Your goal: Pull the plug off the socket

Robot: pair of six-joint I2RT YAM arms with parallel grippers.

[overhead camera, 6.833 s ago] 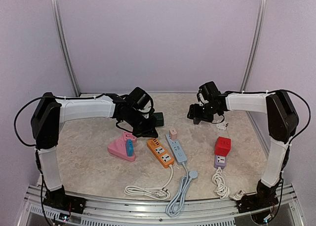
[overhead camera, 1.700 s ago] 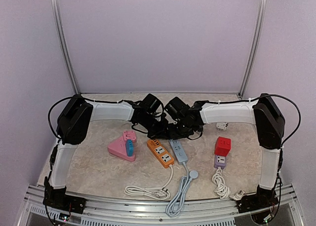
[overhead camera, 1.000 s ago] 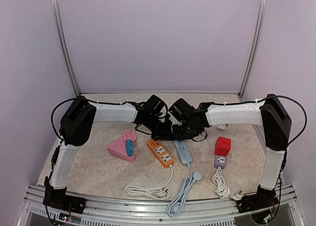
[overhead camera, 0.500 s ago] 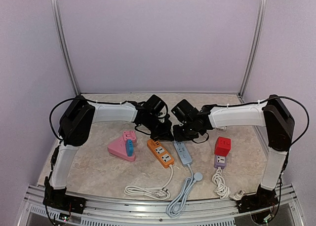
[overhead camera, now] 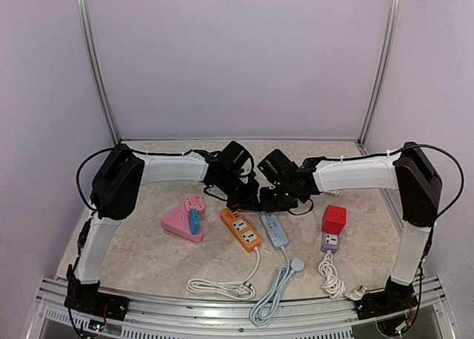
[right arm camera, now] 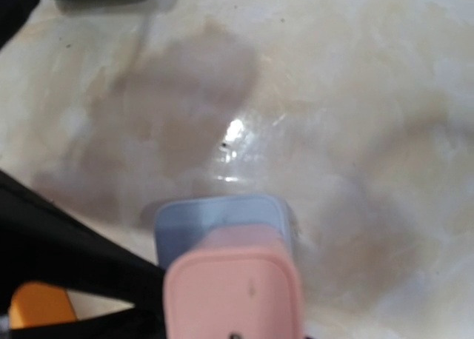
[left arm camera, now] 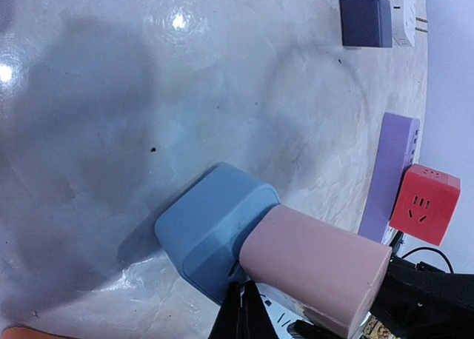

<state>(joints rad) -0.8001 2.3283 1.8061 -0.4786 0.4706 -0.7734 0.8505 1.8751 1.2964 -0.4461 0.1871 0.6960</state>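
A pink plug (left arm camera: pixel 315 269) stands on the far end of the blue power strip (overhead camera: pixel 275 232), its base against the strip's top face (left arm camera: pixel 215 243). My left gripper (left arm camera: pixel 241 313) is shut, its tips pressed on the strip right beside the plug. My right gripper (overhead camera: pixel 275 200) comes from the right and is shut on the pink plug (right arm camera: pixel 233 294), which fills the bottom of the right wrist view with the strip end (right arm camera: pixel 218 220) behind it. In the top view both grippers meet over that end and hide the plug.
An orange strip (overhead camera: pixel 241 229) lies left of the blue one, and a pink triangular socket (overhead camera: pixel 178 222) with a blue plug lies further left. A red cube (overhead camera: pixel 334 219) sits on a purple socket (overhead camera: pixel 330 241) at the right. Cables (overhead camera: pixel 218 286) coil near the front edge.
Both grippers have come together over the blue strip's far end. The strip has swung slightly to the right. Over the last half second almost nothing moved.
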